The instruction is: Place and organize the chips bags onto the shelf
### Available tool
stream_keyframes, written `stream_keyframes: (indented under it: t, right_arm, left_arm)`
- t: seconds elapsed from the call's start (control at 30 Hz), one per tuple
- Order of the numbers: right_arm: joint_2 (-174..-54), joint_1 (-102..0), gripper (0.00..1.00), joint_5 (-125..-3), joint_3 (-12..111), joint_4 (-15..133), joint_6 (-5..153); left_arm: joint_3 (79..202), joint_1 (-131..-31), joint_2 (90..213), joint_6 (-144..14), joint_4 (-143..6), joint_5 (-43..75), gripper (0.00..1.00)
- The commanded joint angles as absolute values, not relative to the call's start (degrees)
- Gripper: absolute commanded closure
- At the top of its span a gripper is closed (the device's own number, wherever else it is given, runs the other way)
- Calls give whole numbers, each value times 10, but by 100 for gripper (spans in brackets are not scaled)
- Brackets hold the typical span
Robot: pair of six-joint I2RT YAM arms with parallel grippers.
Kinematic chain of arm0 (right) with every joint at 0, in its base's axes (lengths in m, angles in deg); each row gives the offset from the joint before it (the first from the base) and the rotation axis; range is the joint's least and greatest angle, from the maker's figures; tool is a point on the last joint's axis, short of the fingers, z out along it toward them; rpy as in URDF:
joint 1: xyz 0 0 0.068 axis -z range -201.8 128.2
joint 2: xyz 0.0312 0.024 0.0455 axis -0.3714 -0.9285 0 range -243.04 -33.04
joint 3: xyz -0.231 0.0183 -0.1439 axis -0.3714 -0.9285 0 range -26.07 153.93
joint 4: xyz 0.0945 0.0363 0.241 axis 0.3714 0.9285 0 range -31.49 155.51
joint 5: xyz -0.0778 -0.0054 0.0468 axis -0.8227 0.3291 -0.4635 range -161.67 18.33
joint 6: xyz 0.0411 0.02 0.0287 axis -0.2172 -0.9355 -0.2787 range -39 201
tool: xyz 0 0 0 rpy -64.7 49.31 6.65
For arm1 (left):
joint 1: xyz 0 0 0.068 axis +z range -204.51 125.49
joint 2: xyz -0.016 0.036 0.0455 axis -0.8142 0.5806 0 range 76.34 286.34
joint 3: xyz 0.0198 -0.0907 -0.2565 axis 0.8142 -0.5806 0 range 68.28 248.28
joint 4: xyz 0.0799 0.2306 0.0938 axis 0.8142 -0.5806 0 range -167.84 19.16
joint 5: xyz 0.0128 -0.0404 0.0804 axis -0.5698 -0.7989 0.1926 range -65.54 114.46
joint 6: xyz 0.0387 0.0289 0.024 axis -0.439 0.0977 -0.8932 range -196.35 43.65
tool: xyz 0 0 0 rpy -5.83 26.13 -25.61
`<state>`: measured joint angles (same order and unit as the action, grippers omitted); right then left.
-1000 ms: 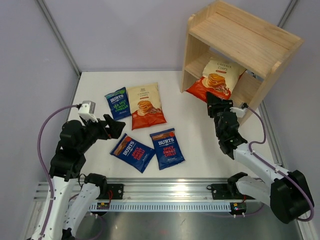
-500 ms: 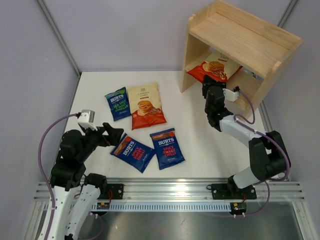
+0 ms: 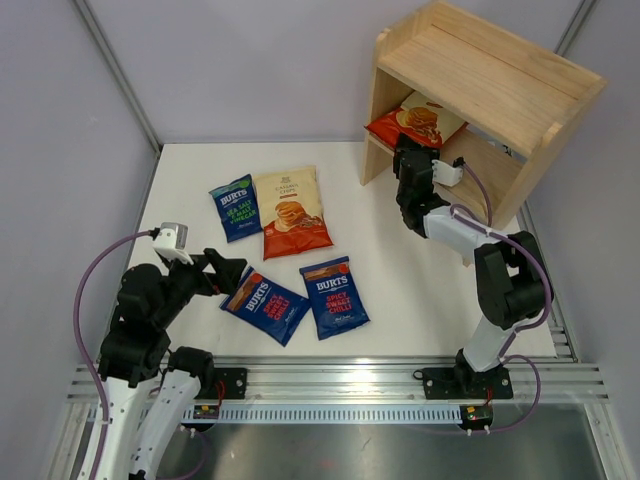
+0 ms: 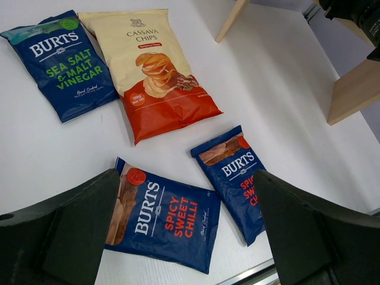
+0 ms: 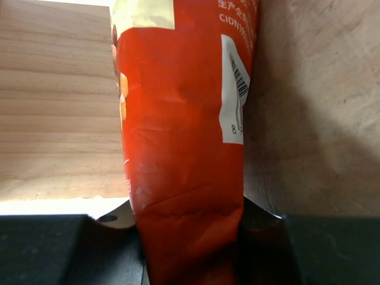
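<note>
**Operator:** What has changed over the last second?

**Technician:** The right arm has reached further forward. The Cassava Chips bag, which it held at the front of the shelf a second ago, is now up in the opening under the top board. The left arm has dropped slightly towards the table.

**Operator:** State of the right gripper?

**Technician:** It is clamped on the red lower end of the Cassava Chips bag. In the right wrist view the bag runs up from between the fingers, with wood on both sides. That red end faces the front of the shelf. I cannot tell whether the bag rests on the board.

**Operator:** And the left gripper?

**Technician:** Spread wide and holding nothing. It hangs well above the near red-lettered Burts bag.

**Operator:** Where are the remaining bags?

**Technician:** All four lie flat on the table. The other red-lettered Burts bag is just beside the near one. The second Cassava Chips bag lies further back. The green-lettered Burts bag is at its left edge.
</note>
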<state>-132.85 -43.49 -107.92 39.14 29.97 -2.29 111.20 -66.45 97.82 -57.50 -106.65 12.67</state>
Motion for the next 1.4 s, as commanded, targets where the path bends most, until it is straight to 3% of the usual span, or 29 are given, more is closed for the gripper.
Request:
stream_keyframes:
  t: [0.0,0.07,0.1,0.5,0.63,1.0,1.37]
  right_arm:
    - [-1334,-432,84,-1062,420,320,-38]
    - [-1329,-432,77,-1046,442,370,-29]
    - [-1326,-432,65,-1040,449,390,-19]
    - [-1252,-432,23,-1009,468,618,-12]
    - [-1221,-432,1,-989,450,626,-14]
    - [-1138,-432,1,-926,377,601,4]
    - [-1046,-432,1,-802,381,626,259]
  left_arm:
    - [1111,-667,974,-583,-1034,126,1]
    - [1111,-667,973,-583,-1034,125,1]
    - [1112,-667,973,-583,-1034,125,1]
    - [1115,-667,980,-582,-1038,147,1]
    - [1119,-667,1002,-579,-1044,161,1]
    - [1160,-667,1110,-535,-1030,136,1]
    - [1175,-665,1288,-443,-875,108,1]
